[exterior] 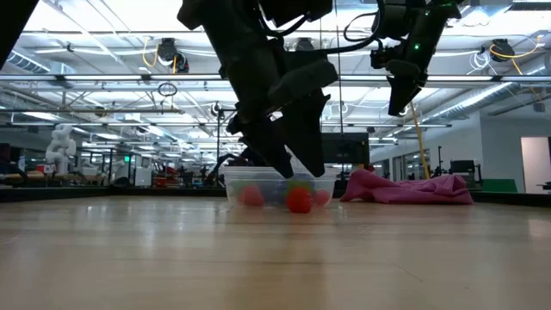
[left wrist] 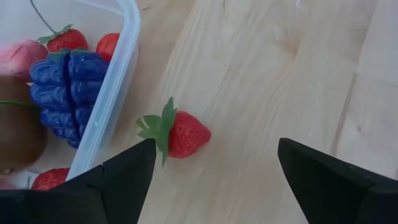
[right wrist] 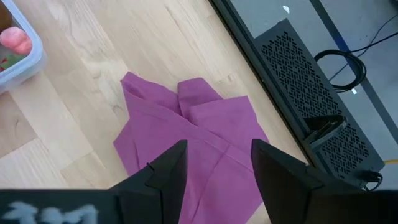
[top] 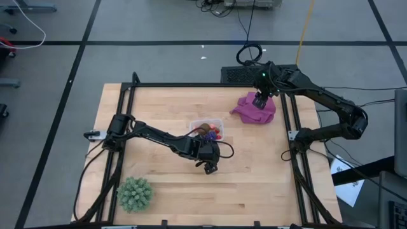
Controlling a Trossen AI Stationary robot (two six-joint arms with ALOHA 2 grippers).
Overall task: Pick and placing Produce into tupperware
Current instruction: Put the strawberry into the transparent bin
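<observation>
The left gripper (left wrist: 211,165) hangs with its fingers spread wide and empty, just outside the tupperware (left wrist: 112,93), over a lone red strawberry (left wrist: 185,132) lying on the wooden table (left wrist: 267,74) close beside the tupperware's wall. Inside the tupperware lie a dark blue-purple grape cluster (left wrist: 67,92), a brown round piece (left wrist: 18,127) and more red strawberries (left wrist: 65,38). Well away from the tupperware, the right gripper (right wrist: 217,171) waits above the magenta cloth (right wrist: 193,134), fingers partly apart, gripping nothing.
</observation>
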